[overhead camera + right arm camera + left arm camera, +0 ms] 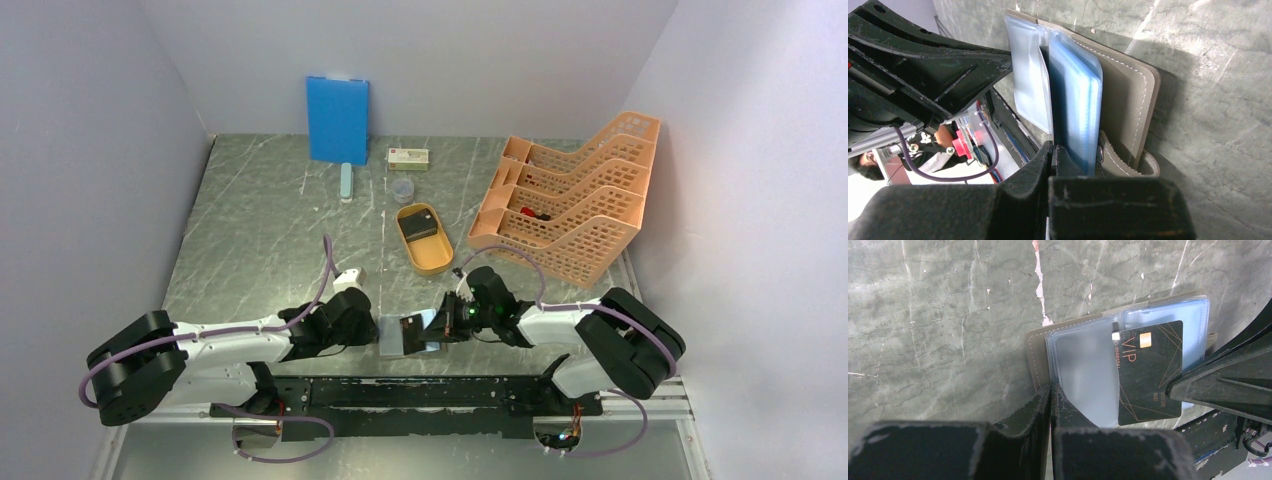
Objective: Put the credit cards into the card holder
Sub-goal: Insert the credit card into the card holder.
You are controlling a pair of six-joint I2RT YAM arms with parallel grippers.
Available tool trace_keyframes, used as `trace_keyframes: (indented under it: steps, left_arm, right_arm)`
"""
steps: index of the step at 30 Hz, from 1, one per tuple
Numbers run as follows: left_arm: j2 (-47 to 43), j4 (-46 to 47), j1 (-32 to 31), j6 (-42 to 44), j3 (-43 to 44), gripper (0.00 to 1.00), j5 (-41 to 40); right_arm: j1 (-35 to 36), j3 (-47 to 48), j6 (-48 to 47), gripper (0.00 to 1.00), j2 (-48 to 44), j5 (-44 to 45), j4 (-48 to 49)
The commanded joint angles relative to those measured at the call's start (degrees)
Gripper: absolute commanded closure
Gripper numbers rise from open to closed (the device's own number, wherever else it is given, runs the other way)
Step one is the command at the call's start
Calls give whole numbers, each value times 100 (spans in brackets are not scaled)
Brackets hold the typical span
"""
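The taupe-grey card holder [398, 340] lies open on the table between my two grippers, its pale plastic sleeves facing up. My left gripper [372, 332] is shut on the holder's left edge [1037, 352], with its fingertips [1050, 390] closed over the cover and a clear sleeve. My right gripper [447, 322] is shut on the right edge of a black credit card [1148, 375] marked VIP, holding it tilted, with that edge raised off the sleeves. In the right wrist view the shut gripper [1050, 148] sits beside the blue sleeves [1075, 100] and the grey cover [1128, 95]. More dark cards [420, 225] lie in an orange tray.
The orange oval tray [432, 262] sits behind the holder at mid-table. An orange file rack [580, 200] stands at the back right. A blue board [337, 118] leans on the back wall, with a white-and-green box [408, 157] and a small clear cup [401, 188] nearby.
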Motion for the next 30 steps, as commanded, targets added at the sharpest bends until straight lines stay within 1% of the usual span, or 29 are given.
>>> trace_keyframes:
  steps: [1, 7, 18, 24, 30]
  left_arm:
    - [229, -611, 29, 61, -136, 90, -193]
    - [210, -627, 34, 19, -160, 91, -200]
    - [115, -652, 35, -44, -206, 91, -229]
    - [157, -564, 36, -44, -227, 91, -179]
    - [156, -562, 34, -20, -241, 91, -147]
  right_arm:
    - [45, -88, -124, 100, 39, -94, -170]
    - [48, -102, -156, 100, 146, -160, -181]
    - [46, -292, -200, 100, -56, -112, -379]
    - [47, -142, -150, 100, 207, -202, -95]
    - [47, 72, -75, 100, 406, -32, 76]
